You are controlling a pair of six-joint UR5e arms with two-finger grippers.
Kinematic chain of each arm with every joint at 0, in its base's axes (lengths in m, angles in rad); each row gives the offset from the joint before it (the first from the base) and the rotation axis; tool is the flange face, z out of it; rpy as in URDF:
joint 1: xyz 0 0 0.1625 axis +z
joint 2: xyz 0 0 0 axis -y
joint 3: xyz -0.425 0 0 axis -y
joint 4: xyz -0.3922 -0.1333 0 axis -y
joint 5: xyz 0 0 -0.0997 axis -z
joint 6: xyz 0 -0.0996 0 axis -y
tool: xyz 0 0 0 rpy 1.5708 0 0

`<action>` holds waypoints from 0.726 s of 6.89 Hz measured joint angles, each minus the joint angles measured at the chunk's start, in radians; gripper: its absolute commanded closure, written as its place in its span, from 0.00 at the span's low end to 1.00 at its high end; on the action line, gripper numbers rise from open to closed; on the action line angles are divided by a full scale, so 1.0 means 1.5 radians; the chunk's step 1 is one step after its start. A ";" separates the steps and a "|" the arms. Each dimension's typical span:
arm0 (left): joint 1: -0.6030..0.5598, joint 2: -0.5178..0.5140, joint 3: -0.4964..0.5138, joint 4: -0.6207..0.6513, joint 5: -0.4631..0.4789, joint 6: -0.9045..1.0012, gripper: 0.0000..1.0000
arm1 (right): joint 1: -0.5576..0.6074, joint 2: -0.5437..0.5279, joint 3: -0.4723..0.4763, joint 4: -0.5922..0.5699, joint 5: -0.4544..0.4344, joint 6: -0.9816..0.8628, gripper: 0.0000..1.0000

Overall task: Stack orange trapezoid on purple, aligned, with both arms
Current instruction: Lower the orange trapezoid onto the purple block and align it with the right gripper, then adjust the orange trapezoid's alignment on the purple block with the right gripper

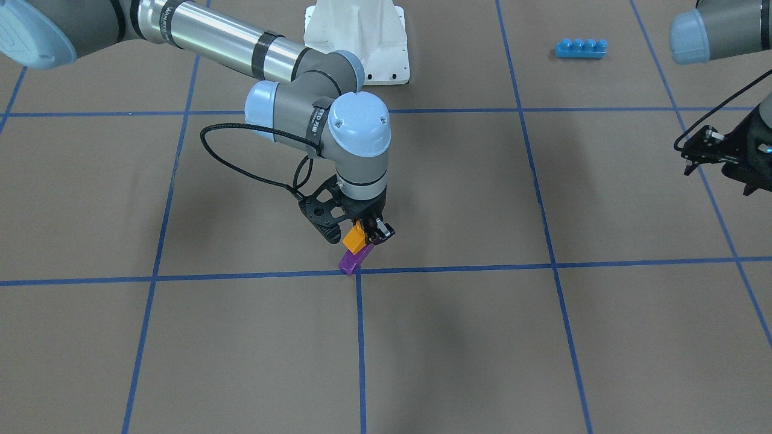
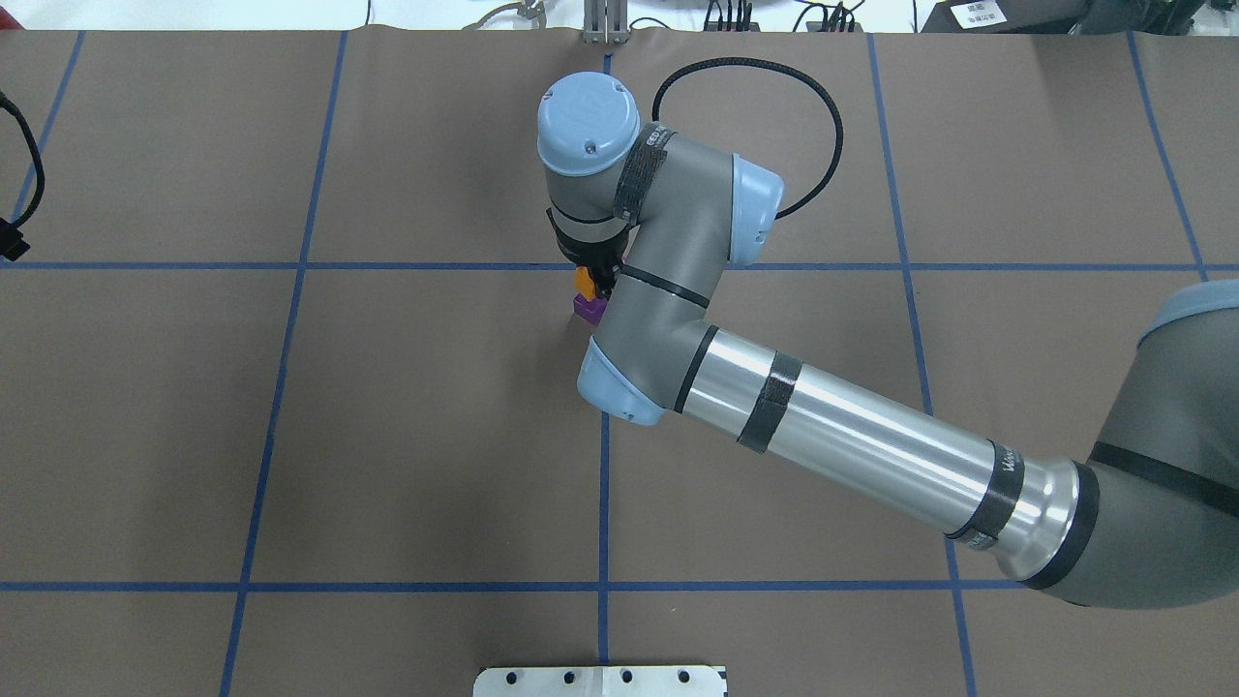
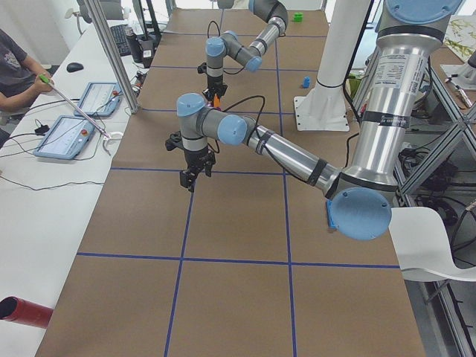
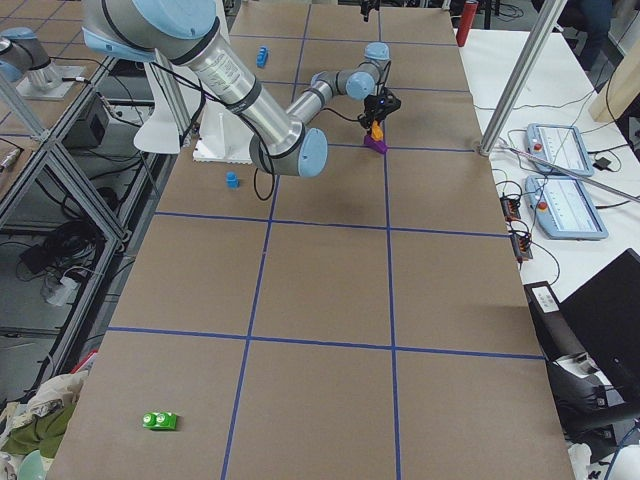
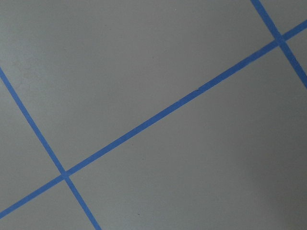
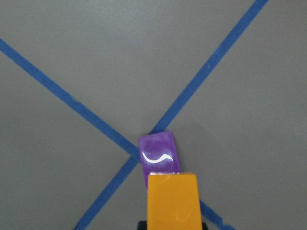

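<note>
My right gripper (image 1: 365, 232) is shut on the orange trapezoid (image 1: 354, 239) and holds it directly over the purple brick (image 1: 353, 260). The purple brick lies on the table at a crossing of blue tape lines. In the right wrist view the orange trapezoid (image 6: 172, 201) covers the near end of the purple brick (image 6: 158, 154). I cannot tell if they touch. Both also show in the overhead view, orange trapezoid (image 2: 585, 281) above purple brick (image 2: 588, 308). My left gripper (image 1: 745, 175) hangs open and empty far off, above bare table; it also shows in the exterior left view (image 3: 191, 177).
A long blue brick (image 1: 581, 48) lies near the white base mount (image 1: 362, 42). A small blue brick (image 4: 232, 180) and a green brick (image 4: 160, 421) lie far from the stack. Blue tape lines grid the brown table.
</note>
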 measured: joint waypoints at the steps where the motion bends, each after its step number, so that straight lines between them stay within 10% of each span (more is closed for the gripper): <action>1: 0.000 0.000 0.000 0.000 0.000 0.000 0.00 | -0.001 0.000 -0.001 0.000 -0.003 -0.004 1.00; 5: 0.000 0.001 0.002 0.000 0.000 0.000 0.00 | -0.009 0.032 -0.003 -0.076 -0.024 -0.047 1.00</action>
